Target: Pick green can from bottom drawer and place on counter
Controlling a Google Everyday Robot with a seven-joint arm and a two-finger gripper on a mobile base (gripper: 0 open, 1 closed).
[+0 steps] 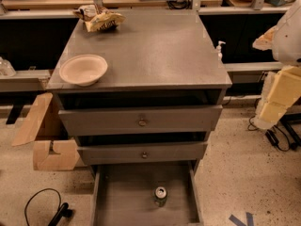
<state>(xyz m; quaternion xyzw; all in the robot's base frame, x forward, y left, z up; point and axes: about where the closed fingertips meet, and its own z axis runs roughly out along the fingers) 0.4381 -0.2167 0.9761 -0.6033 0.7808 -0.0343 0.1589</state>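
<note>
The one camera view looks down on a grey cabinet. Its bottom drawer [124,192] is pulled out toward the camera, and the green can [160,196] stands upright on the drawer floor, a little right of the middle and clear of both side walls, silver top up. Above it are two closed drawers, each with a round knob. The counter [160,46] carries a pale bowl [83,69] near its front left corner and a crumpled snack bag [100,19] at the back left; a small white pump bottle [219,48] shows at the right edge. The gripper [276,102] hangs at the far right of the view, over the floor and well apart from cabinet and can; whether it is open or closed cannot be told. Torn cardboard [44,138] leans beside the cabinet on the left.
</note>
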